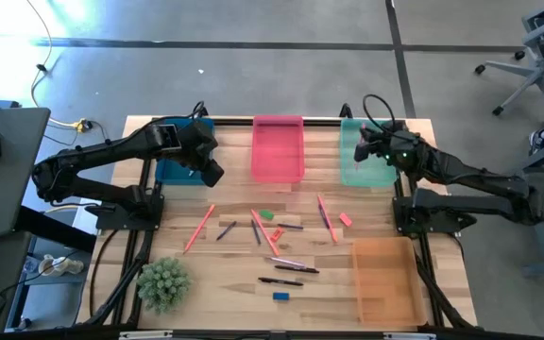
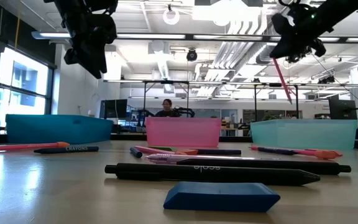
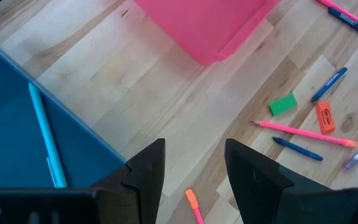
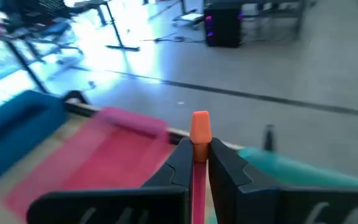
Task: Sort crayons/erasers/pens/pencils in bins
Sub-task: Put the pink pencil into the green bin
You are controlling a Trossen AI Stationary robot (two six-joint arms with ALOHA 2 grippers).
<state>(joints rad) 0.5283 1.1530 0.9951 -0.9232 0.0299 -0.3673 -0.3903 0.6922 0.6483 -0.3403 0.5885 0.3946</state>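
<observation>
Pencil (image 4: 200, 134) pinched in right gripper (image 4: 197, 155) over teal bin (image 1: 365, 151) | left gripper (image 3: 194, 171) agape, empty

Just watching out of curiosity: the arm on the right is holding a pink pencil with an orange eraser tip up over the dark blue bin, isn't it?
Not quite. The right gripper does hold the pink pencil with the orange tip, but the high view shows it above the teal-green bin, not the dark blue bin, which sits under the left arm.

High view: overhead, looking down on the table (image 1: 206, 283) at an angle. Low view: table height, level, close behind a blue eraser (image 2: 221, 196). Wrist views: forward past fingers. All share the pink bin (image 1: 278, 147).
</observation>
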